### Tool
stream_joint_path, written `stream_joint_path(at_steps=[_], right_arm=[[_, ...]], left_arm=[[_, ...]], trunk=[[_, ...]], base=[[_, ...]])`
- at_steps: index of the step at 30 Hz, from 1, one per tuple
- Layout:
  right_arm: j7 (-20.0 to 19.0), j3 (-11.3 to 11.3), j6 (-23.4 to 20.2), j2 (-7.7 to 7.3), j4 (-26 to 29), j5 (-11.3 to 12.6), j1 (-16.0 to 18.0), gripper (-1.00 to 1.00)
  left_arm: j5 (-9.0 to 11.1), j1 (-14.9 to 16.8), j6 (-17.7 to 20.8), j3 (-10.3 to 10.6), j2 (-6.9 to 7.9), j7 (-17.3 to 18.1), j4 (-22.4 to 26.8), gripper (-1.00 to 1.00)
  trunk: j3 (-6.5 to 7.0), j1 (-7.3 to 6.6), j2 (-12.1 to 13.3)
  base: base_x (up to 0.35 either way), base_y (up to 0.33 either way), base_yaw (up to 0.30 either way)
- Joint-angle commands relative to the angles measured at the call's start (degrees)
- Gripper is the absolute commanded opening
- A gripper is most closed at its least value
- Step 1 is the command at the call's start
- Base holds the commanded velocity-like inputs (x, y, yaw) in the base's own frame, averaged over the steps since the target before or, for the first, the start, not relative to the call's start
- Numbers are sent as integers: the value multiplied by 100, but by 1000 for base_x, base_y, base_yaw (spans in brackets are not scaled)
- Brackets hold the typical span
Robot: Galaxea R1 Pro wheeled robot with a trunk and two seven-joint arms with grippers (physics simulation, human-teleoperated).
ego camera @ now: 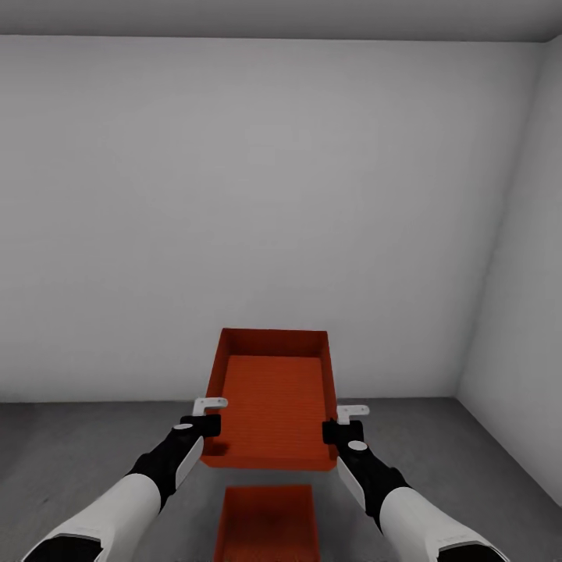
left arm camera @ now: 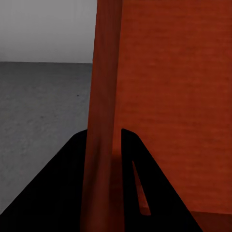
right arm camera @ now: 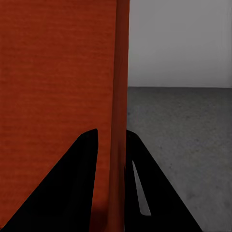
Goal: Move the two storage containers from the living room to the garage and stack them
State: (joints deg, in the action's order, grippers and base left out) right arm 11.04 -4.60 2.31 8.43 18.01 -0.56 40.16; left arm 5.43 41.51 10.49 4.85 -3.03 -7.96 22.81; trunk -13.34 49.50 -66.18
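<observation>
In the head view I hold one orange-red storage container (ego camera: 273, 398) in the air between both arms, its open side up. My left gripper (ego camera: 209, 425) is shut on its left wall (left arm camera: 104, 96), and my right gripper (ego camera: 340, 431) is shut on its right wall (right arm camera: 120, 96). Each wrist view shows the thin wall pinched between two black fingers (left arm camera: 67, 183) (right arm camera: 72, 183). The second storage container (ego camera: 265, 521) rests on the dark grey concrete floor (ego camera: 70, 445) directly below the held one, partly cut off by the picture's lower edge.
A plain pale grey garage wall (ego camera: 257, 203) stands close ahead, and a side wall (ego camera: 519, 312) meets it at the right. Speckled concrete (right arm camera: 183, 140) stretches on both sides of the containers.
</observation>
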Motion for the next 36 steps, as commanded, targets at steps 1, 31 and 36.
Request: stream_joint_path(at_steps=[1, 31, 36], right_arm=[[73, 87, 15, -122, -17, 21, 2, -100], [73, 84, 13, -126, -17, 21, 2, -100], [73, 83, 15, -124, -17, 21, 1, -100]], left_arm=[[-78, 6, -91, -231, 48, -233, 31, -100], [-80, 6, -91, -230, 48, -233, 38, -100], [-80, 6, -91, -230, 48, -233, 39, -100]], trunk=[[-17, 0, -6], [-288, 0, -6], [-334, 0, -6]], base=[[0, 0, 0], [0, 0, 0], [0, 0, 0]])
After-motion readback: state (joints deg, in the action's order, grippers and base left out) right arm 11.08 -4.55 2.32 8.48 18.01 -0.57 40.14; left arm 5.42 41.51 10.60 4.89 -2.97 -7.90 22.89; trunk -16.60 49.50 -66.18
